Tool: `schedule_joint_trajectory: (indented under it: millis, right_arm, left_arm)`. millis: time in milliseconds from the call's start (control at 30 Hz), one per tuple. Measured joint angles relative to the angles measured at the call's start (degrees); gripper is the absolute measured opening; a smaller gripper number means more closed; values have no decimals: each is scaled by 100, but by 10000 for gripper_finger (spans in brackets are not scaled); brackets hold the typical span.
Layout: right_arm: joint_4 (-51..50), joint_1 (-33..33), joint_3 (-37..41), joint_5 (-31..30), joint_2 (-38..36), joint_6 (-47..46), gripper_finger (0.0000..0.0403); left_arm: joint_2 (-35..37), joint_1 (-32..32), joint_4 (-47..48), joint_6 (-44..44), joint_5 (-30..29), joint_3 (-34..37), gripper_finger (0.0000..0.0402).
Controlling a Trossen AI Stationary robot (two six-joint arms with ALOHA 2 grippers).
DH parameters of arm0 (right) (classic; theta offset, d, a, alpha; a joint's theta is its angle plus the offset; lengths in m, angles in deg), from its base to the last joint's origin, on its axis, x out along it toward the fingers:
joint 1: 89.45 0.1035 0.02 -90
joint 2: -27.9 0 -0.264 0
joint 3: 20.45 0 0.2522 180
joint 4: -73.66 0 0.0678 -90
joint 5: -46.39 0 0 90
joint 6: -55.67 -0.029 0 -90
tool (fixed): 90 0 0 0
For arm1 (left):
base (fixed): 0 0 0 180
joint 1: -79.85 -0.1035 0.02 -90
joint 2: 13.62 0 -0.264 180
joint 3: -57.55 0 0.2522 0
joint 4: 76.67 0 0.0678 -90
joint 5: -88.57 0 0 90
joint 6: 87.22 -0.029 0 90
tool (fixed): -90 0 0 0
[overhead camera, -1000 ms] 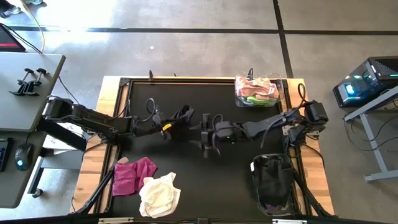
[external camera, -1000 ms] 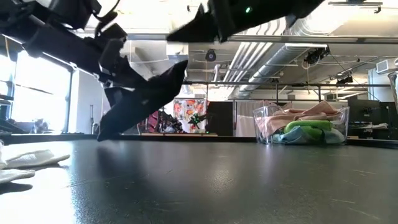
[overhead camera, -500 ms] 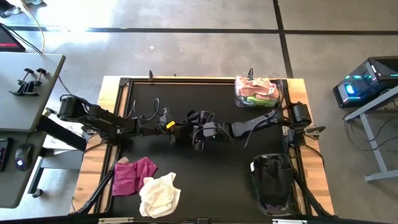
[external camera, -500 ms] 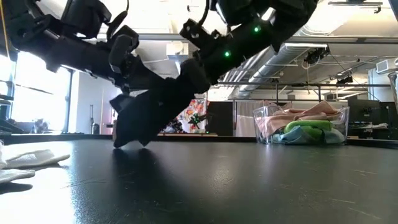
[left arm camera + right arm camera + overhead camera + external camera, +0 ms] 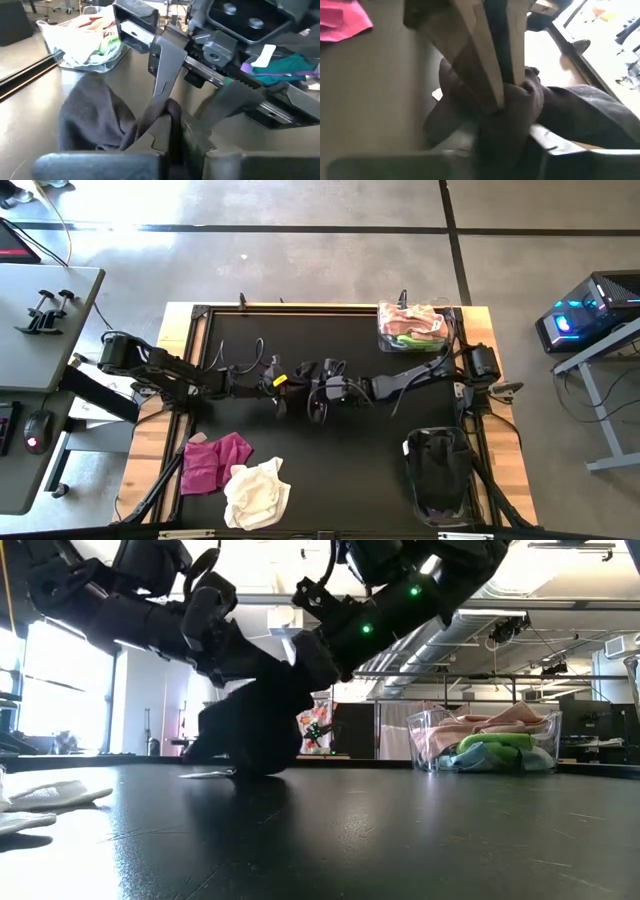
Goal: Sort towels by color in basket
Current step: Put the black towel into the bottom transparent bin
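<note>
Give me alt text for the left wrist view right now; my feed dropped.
A black towel lies bunched on the dark table, its raised fold pinched between the fingers of the left end effector, while the right one reaches in from the far side. Behind it stands a clear basket holding light and green towels.

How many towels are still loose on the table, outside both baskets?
3: a magenta towel and a cream towel at the front left, and a dark towel mid-table between both hands. Others may be hidden.
</note>
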Motion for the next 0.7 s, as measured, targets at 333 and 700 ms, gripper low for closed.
schedule_joint_trajectory:
  millis: [333, 700]
  right_arm:
    - [-2790, 682, 9, -120, -1003, -1242, 40]
    - [-9281, 2645, -2888, 1454, -2509, -4094, 40]
  left_arm:
    - [710, 9, 370, -119, 75, -23, 123]
    - [1173, 338, 582, 50, 75, -21, 130]
